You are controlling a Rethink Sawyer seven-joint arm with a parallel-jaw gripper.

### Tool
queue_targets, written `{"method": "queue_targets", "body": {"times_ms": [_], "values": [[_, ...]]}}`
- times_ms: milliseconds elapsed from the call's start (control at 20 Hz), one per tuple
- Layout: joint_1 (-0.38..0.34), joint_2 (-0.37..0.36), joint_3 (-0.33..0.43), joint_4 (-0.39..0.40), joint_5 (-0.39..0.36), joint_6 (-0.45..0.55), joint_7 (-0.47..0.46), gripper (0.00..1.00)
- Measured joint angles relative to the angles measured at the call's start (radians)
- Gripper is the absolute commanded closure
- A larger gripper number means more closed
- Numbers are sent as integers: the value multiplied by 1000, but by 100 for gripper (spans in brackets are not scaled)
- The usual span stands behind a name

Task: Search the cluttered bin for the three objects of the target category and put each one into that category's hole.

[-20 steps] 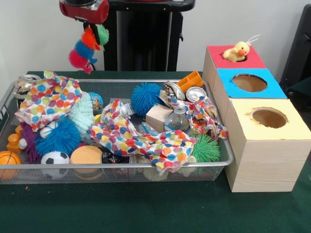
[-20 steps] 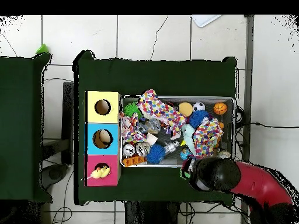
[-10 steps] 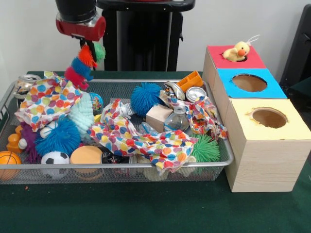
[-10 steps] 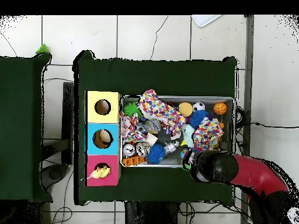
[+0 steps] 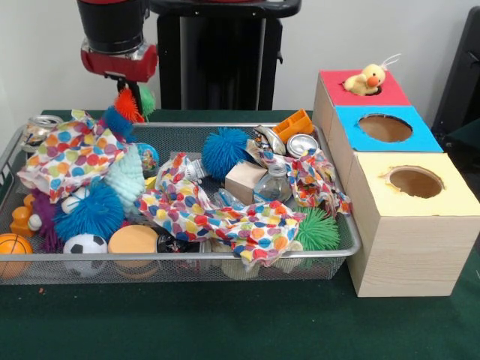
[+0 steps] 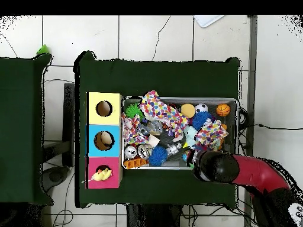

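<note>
My gripper [image 5: 126, 84] hangs over the far left corner of the wire bin [image 5: 225, 256], shut on a fuzzy multicoloured caterpillar toy [image 5: 130, 106]. The toy's orange and green segments sit just under the gripper. Its blue part dips behind a polka-dot cloth [image 5: 71, 154]. Three boxes with holes stand to the right: red [image 5: 341, 94], blue [image 5: 424, 139] and yellow [image 5: 454, 199]. A yellow plush duck [image 5: 366, 79] sits in the red box's hole. In the overhead view the arm's wrist [image 6: 214, 167] covers the gripper and the toy at the bin's lower right corner.
The bin holds spiky blue balls [image 5: 225, 150], a green spiky ball [image 5: 317, 229], a wooden block [image 5: 244, 180], cans [image 5: 302, 144], a plastic bottle [image 5: 273, 184], a second polka-dot cloth [image 5: 217, 214], a soccer ball [image 5: 85, 246] and a basketball [image 5: 13, 248].
The gripper has come down toward the bin's far left corner with the caterpillar toy. The toy's lower end now dips behind the polka-dot cloth.
</note>
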Motion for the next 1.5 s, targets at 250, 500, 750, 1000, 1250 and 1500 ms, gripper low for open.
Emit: {"method": "queue_targets", "body": {"times_ms": [250, 500, 750, 1000, 1250, 1500], "values": [[0, 24, 1, -21, -61, -8, 0, 100], [-1, 42, 2, -47, -106, -8, 0, 100], [-4, 64, 2, -88, -126, -8, 0, 100], [-12, 79, 2, -118, -126, -8, 0, 100], [-20, 98, 2, -156, -126, -8, 0, 100], [-22, 113, 2, -183, -126, -8, 0, 100]]}}
